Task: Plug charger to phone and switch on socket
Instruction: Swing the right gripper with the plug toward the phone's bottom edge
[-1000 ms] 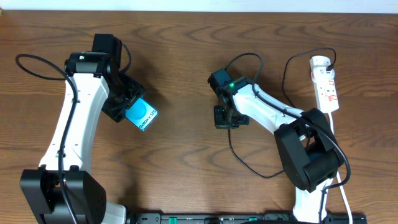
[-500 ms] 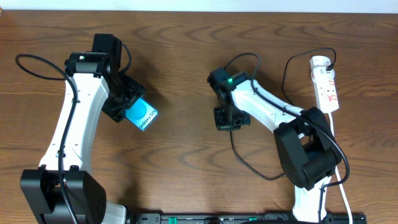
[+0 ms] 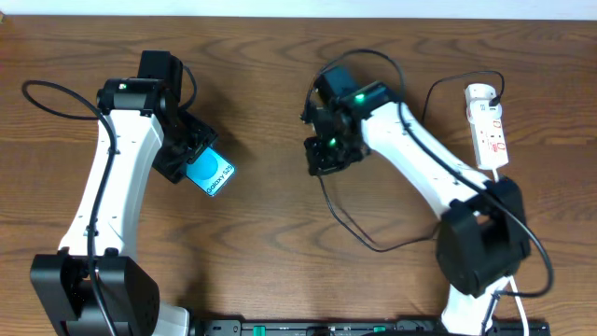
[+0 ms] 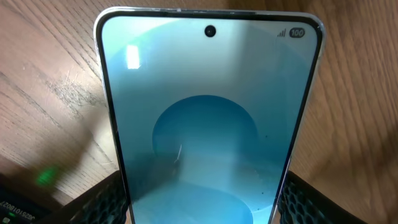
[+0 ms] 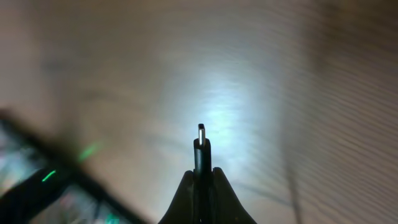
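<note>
My left gripper [image 3: 191,159] is shut on the phone [image 3: 214,175], a small smartphone with a cyan screen and dark lettering. In the left wrist view the phone [image 4: 208,124] fills the frame, gripped at both long edges by the black pads [image 4: 202,208]. My right gripper [image 3: 322,157] is shut on the charger's black connector tip [image 5: 201,144], which sticks out past the fingertips [image 5: 202,177]. The thin black charger cable [image 3: 368,245] trails from it in a loop toward the white socket strip [image 3: 490,129] at the right. The right gripper is well right of the phone.
The socket's white cord [image 3: 508,280] runs down the right side past the right arm's base [image 3: 480,252]. The left arm's base [image 3: 89,289] stands at the lower left. A black rail [image 3: 354,327] lies along the front edge.
My right gripper has risen and moved up and left with the charger tip, pulling the cable along. The left arm and phone have not moved.
</note>
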